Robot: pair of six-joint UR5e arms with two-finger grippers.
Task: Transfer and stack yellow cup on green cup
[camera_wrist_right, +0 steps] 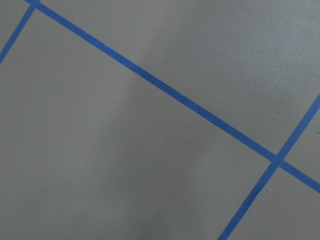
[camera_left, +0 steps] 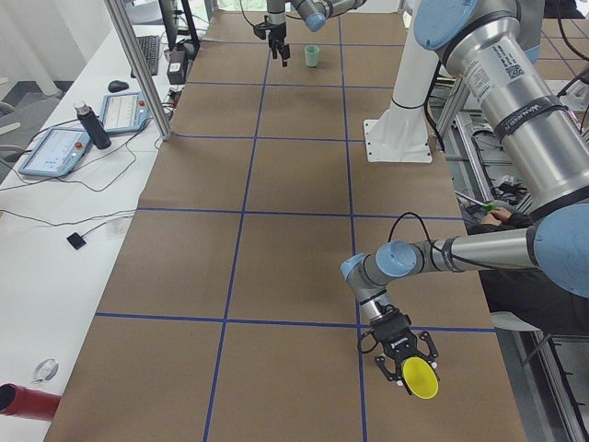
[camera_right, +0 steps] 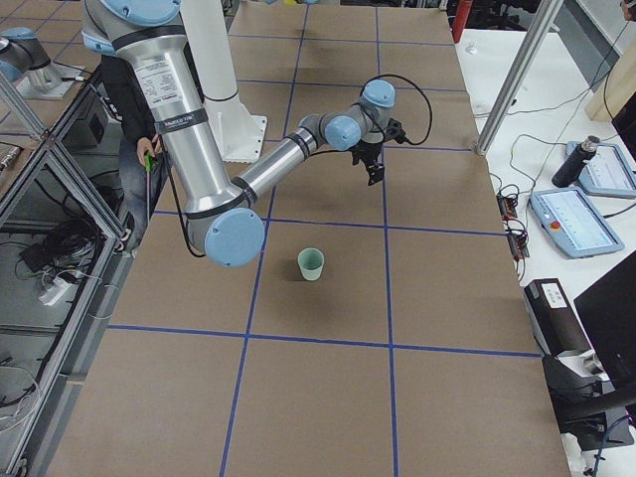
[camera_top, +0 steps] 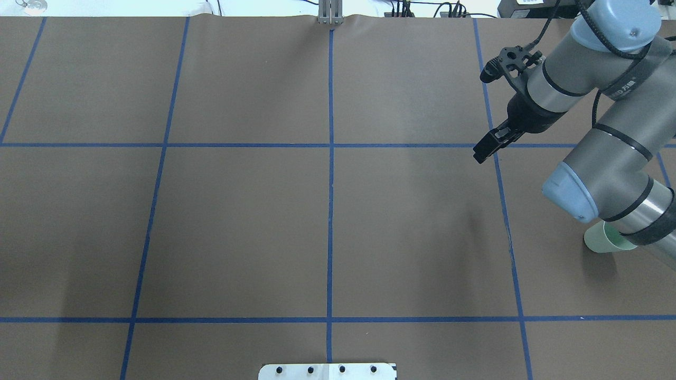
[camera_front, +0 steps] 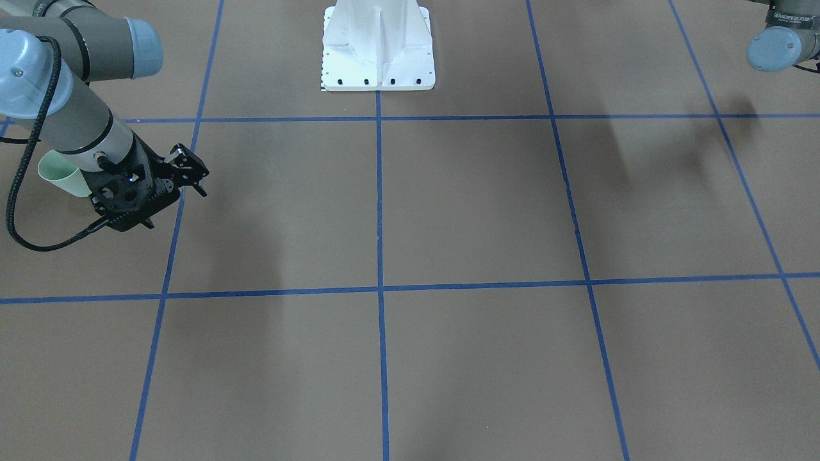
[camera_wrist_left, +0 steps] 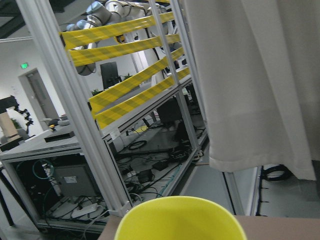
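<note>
The yellow cup (camera_left: 421, 378) sits at the tip of my left gripper (camera_left: 405, 357), low over the table at the left end, its mouth turned up. Its rim fills the bottom of the left wrist view (camera_wrist_left: 180, 220). That gripper shows only in the side view, with its fingers closed on the cup. The green cup (camera_right: 311, 263) stands upright on the table at the right end, partly hidden behind my right arm in the overhead view (camera_top: 602, 238) and the front view (camera_front: 61, 174). My right gripper (camera_front: 192, 171) is open and empty, hovering a short way from the green cup.
The white robot base (camera_front: 378, 51) stands at the middle of the table's robot side. A side bench carries tablets and a dark bottle (camera_left: 92, 124). A metal frame post (camera_left: 138, 64) stands by the table edge. A person (camera_left: 515, 276) sits behind the robot.
</note>
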